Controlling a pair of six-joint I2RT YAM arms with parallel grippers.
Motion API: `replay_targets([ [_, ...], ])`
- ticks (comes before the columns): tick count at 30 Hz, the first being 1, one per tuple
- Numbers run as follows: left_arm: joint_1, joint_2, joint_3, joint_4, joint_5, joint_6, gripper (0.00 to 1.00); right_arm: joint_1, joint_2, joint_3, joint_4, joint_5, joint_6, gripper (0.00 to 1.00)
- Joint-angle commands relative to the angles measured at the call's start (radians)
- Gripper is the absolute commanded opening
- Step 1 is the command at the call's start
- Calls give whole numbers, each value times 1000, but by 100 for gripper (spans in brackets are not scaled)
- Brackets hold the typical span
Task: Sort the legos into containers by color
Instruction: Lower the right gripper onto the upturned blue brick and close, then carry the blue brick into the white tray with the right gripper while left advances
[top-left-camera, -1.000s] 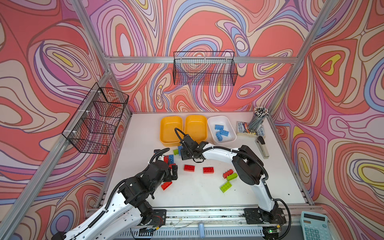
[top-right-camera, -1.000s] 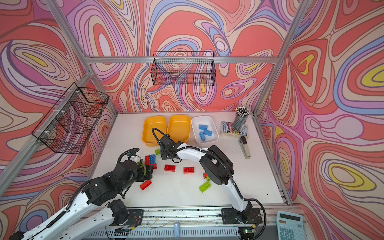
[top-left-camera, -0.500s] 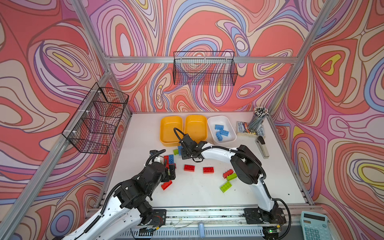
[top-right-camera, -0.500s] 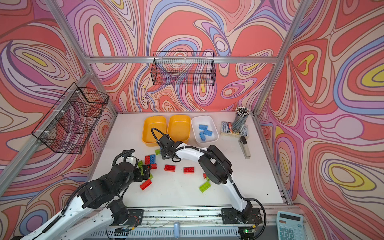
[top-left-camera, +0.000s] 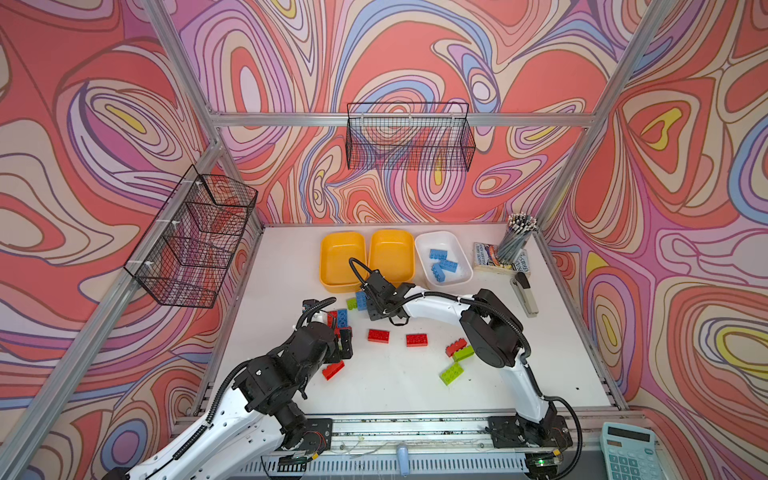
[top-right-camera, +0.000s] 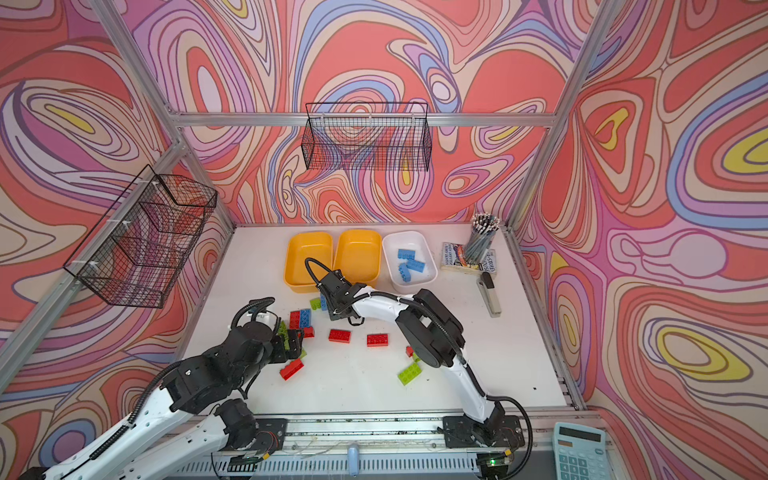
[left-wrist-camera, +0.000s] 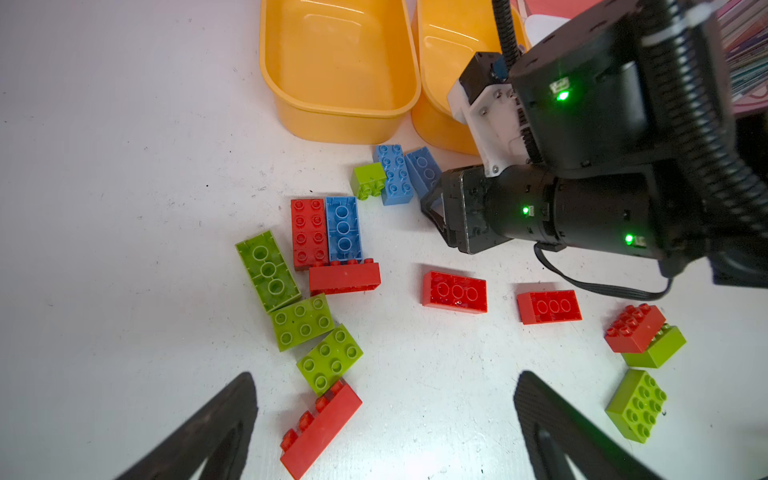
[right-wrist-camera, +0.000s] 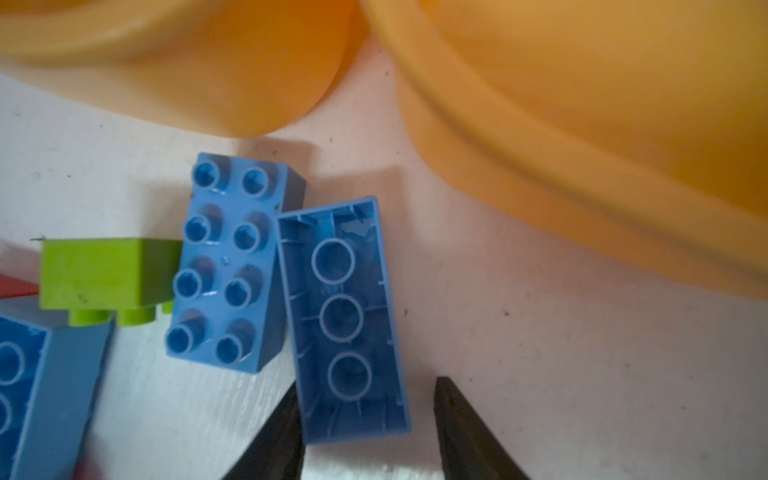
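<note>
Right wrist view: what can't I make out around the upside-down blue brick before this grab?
- Right gripper: finger bases cut off by the right wrist view's edge; one finger overlaps the upside-down blue brick, contact unclear.
- That brick in both top views: hidden under the gripper.
- Another blue brick: blurred, cut by the right wrist view's edge.

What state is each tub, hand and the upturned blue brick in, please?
Outer yellow tub, empty.
Middle yellow tub, empty where visible.
White tub, holds three blue bricks.
Left hand, open, holding nothing.
Right hand, open, straddling upturned blue brick.
Upturned blue brick, hollow side up, on table.
</note>
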Motion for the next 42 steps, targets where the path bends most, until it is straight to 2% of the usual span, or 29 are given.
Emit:
replay_targets([
  [1, -6, 12, 15, 6, -18, -23, 100, -12, 6, 11, -4, 8, -28, 52],
  [8, -6, 30, 22, 7, -28, -22, 100, -33, 41, 66, -16, -17, -72, 53],
  [15, -6, 58, 28, 16, -34, -32, 100, -49, 56, 118, -35, -51, -151, 59],
  [22, -6, 101, 42, 28, -27, -34, 100, -63, 107, 158, -46, -87, -173, 51],
  [27, -6, 156, 79, 34, -17, 7, 100, -62, 115, 143, -32, -105, -171, 51],
  [29, -5, 185, 103, 28, -15, 24, 100, -62, 112, 137, -31, -102, -171, 47],
  [33, -4, 242, 146, 32, 2, 45, 100, -63, 69, 97, -14, -106, -164, 34],
  [42, -1, 315, 214, 60, 48, 99, 100, -94, -176, -65, 2, -97, -148, 30],
])
